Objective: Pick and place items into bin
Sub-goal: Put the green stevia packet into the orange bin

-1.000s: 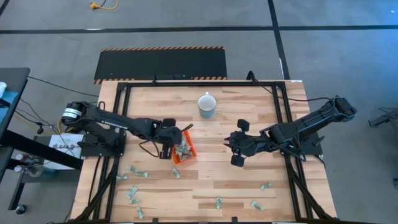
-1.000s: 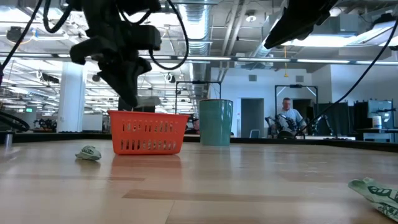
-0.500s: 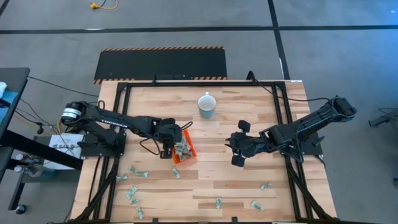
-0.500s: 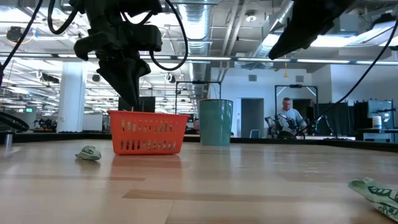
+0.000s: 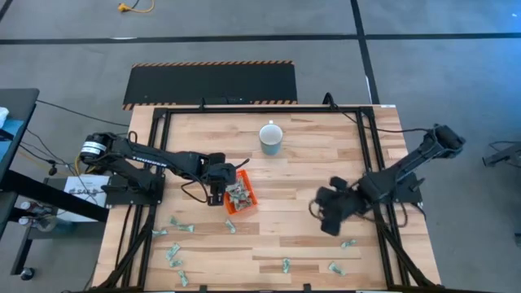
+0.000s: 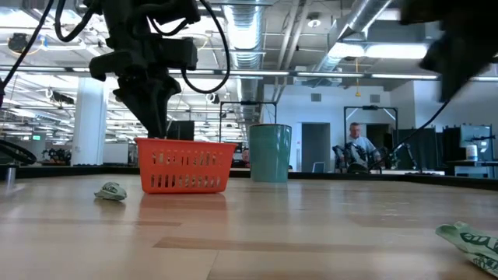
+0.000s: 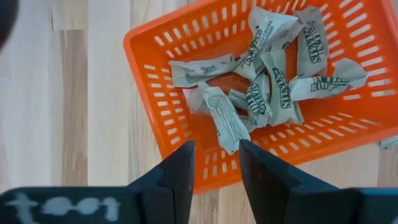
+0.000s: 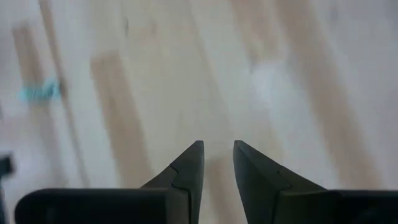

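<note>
Loose items (image 5: pixel 175 252) scattered along the near table edge, one (image 5: pixel 348 242) just beside the right gripper (image 5: pixel 330 218), now swung nearer from mid-table, fingers slightly parted and empty: likely next pick begun. Farther back, left gripper (image 7: pixel 214 163) over the bin's (image 5: pixel 248 202) edge, parted, holding nothing. Pile of items (image 7: pixel 273 81) inside bin plain in left wrist and high views; low view hides it behind the bin wall (image 6: pixel 187 168).

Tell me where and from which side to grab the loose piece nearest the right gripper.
Grip that piece across its crumpled middle, coming straight down. It lies flat on the table with bare wood around it, just beyond the open right gripper, so a top pinch probably suits best.
</note>
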Controlling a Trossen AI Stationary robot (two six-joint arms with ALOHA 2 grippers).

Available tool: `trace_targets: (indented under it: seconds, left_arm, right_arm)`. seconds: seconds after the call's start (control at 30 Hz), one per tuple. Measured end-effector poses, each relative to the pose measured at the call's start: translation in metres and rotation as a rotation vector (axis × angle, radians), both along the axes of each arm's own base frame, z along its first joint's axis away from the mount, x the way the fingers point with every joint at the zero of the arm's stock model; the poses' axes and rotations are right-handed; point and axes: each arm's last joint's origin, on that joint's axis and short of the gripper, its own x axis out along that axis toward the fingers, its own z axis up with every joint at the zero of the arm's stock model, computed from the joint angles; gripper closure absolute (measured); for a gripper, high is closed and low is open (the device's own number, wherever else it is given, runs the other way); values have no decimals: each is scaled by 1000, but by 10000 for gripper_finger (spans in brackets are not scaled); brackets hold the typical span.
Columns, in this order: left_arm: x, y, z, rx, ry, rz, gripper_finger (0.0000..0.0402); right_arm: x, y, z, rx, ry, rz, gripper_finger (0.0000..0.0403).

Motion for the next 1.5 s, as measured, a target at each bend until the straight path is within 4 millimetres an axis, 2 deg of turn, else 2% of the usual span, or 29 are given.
trace_targets:
  seconds: [0.17,0.37,0.6,0.8,0.93,1.17,1.5]
  left_arm:
    - [0,0,0,0,0,2,287]
    - [0,0,0,2,-3,1,287]
    - [0,0,0,2,-4,0,287]
    - [0,0,0,4,-4,-4,287]
    - [0,0,0,4,-4,-4,287]
    - [0,0,0,4,-4,-4,287]
    - [0,0,0,6,-4,-4,288]
  right_arm:
    - [-30,25,-3,34,101,-41,324]
    - [-57,54,-3,103,101,-43,324]
    - [-81,72,-3,121,106,31,324]
    - [-83,76,-7,113,119,19,324]
    - [-80,85,-24,36,170,54,324]
    - [-74,96,-61,-75,359,145,323]
    - [-70,104,-79,-95,403,180,315]
